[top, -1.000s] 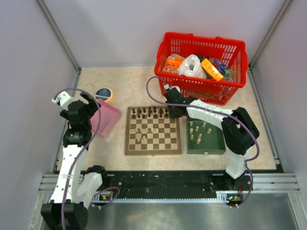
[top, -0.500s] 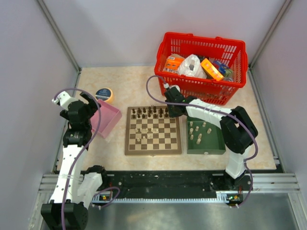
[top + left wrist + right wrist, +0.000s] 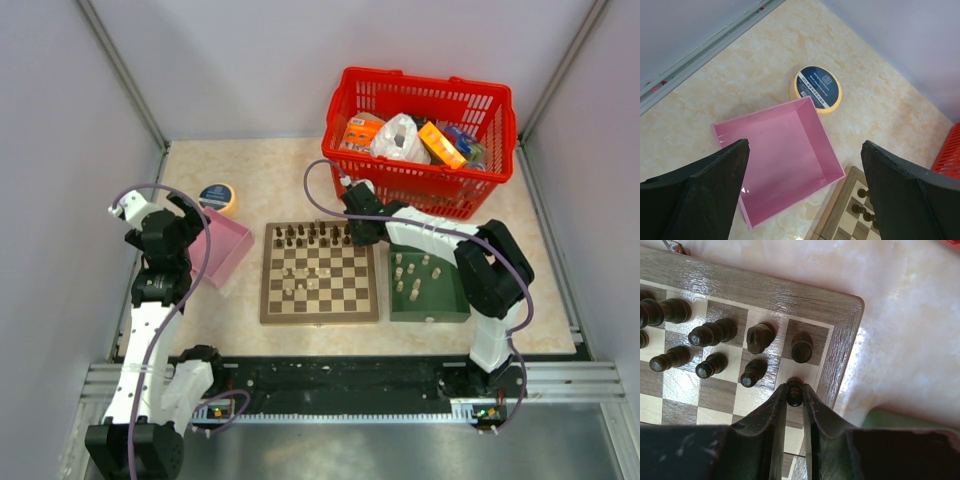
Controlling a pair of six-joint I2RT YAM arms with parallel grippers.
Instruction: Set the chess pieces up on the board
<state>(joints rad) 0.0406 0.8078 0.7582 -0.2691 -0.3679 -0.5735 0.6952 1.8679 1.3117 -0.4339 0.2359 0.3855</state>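
Note:
The wooden board (image 3: 320, 272) lies mid-table with dark chess pieces (image 3: 305, 235) along its far rows and a few cream ones (image 3: 300, 278) in the middle. More cream pieces (image 3: 412, 275) stand in the green tray (image 3: 430, 290). My right gripper (image 3: 794, 393) is shut on a dark pawn (image 3: 794, 389) over the board's far right corner (image 3: 842, 347), beside other dark pieces (image 3: 802, 346). My left gripper (image 3: 805, 200) is open and empty above the pink box (image 3: 777, 155); the board's corner (image 3: 850, 215) shows at lower right.
A red basket (image 3: 420, 135) of packets stands at the back right. A round yellow tin with a dark lid (image 3: 217, 196) sits behind the pink box (image 3: 225, 250). Grey walls close in both sides.
The right arm has shifted slightly left over the board's far right corner. The left arm has not moved.

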